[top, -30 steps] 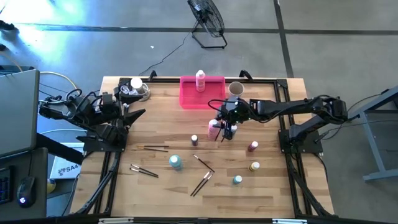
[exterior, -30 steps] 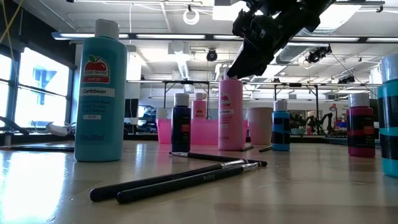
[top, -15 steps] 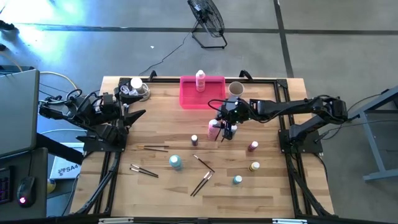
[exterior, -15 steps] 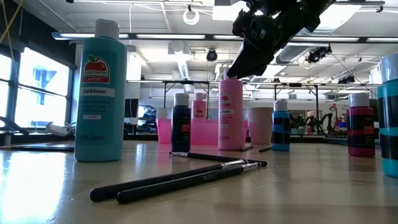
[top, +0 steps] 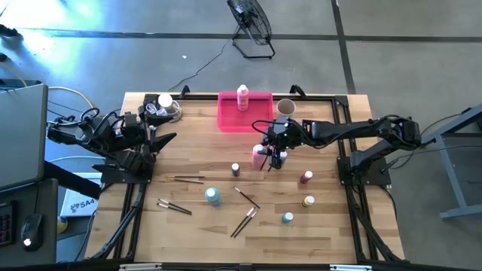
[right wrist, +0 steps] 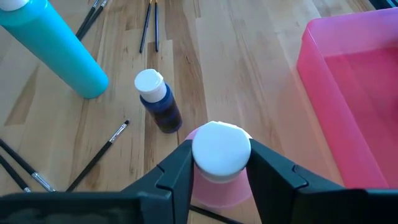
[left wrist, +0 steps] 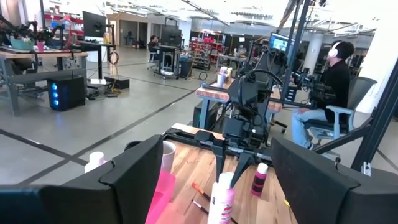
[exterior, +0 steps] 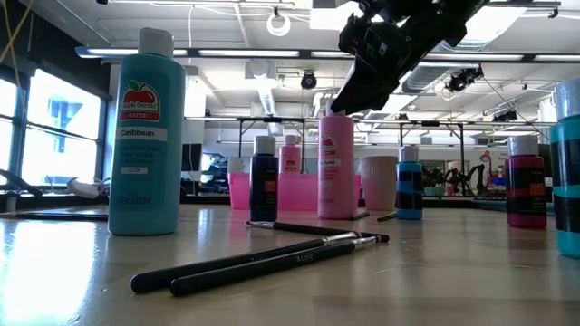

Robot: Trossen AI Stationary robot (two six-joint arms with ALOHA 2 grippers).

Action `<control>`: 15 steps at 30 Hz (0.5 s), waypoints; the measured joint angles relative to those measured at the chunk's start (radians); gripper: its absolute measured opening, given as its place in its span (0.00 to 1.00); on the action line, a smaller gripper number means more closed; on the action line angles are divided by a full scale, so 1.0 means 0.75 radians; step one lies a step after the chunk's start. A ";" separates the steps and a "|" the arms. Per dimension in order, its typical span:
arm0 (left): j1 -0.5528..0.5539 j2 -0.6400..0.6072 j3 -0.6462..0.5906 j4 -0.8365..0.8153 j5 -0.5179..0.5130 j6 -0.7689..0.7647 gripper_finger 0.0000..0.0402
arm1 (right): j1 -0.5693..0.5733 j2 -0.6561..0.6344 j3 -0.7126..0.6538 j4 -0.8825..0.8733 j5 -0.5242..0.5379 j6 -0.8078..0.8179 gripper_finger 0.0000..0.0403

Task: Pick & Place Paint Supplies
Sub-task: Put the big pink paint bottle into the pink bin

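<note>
**Right gripper part open around cap of pink bottle, mid-table**

While the left arm waits at the table's left edge, its left gripper (top: 167, 138) stands with fingers spread wide and nothing between them.

Right arm reaches in from the right side toward table centre. Right gripper (right wrist: 221, 163) has its two dark fingers on either side of the round white cap of a tall pink plastic bottle (top: 258, 155); the bottle stands upright on the wooden table (top: 196, 120), base on the surface in the low view.

Bright pink rectangular tray (top: 230, 117) sits at the far edge, near the tall pink bottle but apart from it; a second pink white-capped bottle (top: 242, 95) stands in it. Pale beige cup (top: 285, 108) is just beside the tray.

Small dark blue bottle with white cap (right wrist: 157, 99) stands near the tall pink bottle. Tall teal bottle (top: 213, 196) stands nearer the front. Thin black paintbrushes (top: 245, 220) lie scattered on the boards. Tiny dark red bottle (top: 306, 177), yellow bottle (top: 308, 201) and tiny teal bottle (top: 287, 217) stand toward the right.
</note>
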 joint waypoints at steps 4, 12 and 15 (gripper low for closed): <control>0.000 -0.001 0.000 0.000 0.026 0.000 0.73 | 0.000 0.000 0.000 0.000 0.000 0.000 0.32; 0.000 0.000 0.000 0.000 0.026 -0.001 0.73 | 0.000 0.000 0.000 0.000 0.000 0.000 0.32; 0.000 0.000 0.000 0.000 0.026 -0.001 0.73 | 0.000 0.000 0.000 0.000 0.000 0.000 0.32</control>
